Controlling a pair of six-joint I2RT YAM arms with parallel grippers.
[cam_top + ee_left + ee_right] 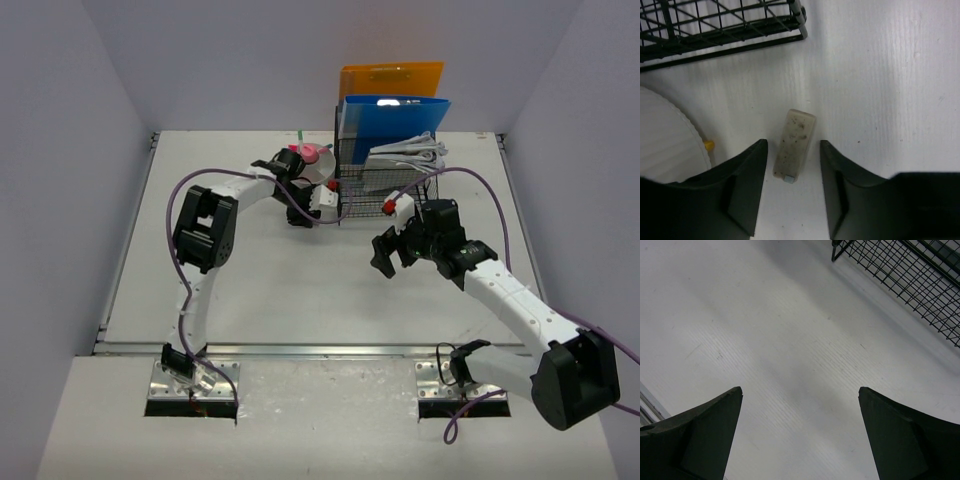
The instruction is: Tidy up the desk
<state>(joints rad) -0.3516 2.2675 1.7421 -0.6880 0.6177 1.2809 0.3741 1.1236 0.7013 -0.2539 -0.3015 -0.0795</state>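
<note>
The white desk has a silver rail along its near edge. My left gripper reaches to the back centre, beside the front left corner of a black wire basket. In the left wrist view a small beige speckled block lies flat on the desk. The left gripper straddles it, open, with a gap on each side. My right gripper hangs open over bare desk, right of centre, with nothing between its fingers.
The wire basket holds a blue folder, an orange folder and white items. A pink object sits left of it. A white ribbed round thing lies close left of the block. Lavender walls enclose the desk.
</note>
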